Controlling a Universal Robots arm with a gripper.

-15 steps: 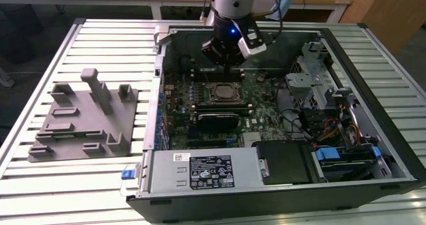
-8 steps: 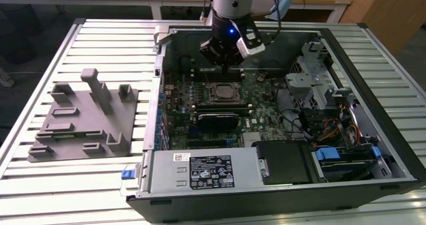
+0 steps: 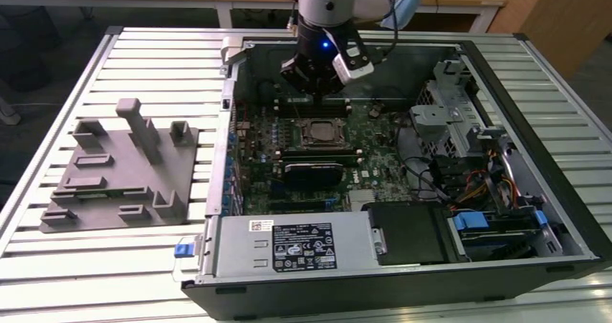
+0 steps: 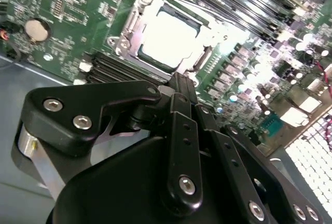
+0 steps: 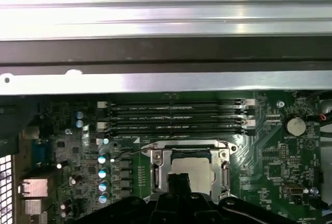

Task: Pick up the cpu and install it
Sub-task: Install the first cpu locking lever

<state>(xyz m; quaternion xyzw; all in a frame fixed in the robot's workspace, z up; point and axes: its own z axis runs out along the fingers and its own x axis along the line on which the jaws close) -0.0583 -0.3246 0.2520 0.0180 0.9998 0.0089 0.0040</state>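
The cpu (image 4: 168, 37) lies flat inside the black socket frame (image 4: 129, 24) on the green motherboard, its silvery top showing. In the first wrist view the cpu (image 5: 194, 168) is partly covered by my fingertips (image 5: 179, 181). In the exterior view the socket (image 3: 319, 131) sits mid-board inside the open computer case. My gripper (image 3: 311, 88) hangs above the board just behind the socket, apart from the cpu. Its black fingers (image 4: 179, 86) are pressed together with nothing between them.
A grey moulded tray (image 3: 125, 172) with upright posts stands on the slatted table at the exterior view's left. Memory slots (image 5: 176, 117) run beside the socket. A power supply (image 3: 287, 244), drive cage (image 3: 459, 115) and cables crowd the case. The case wall (image 5: 166, 53) rises behind.
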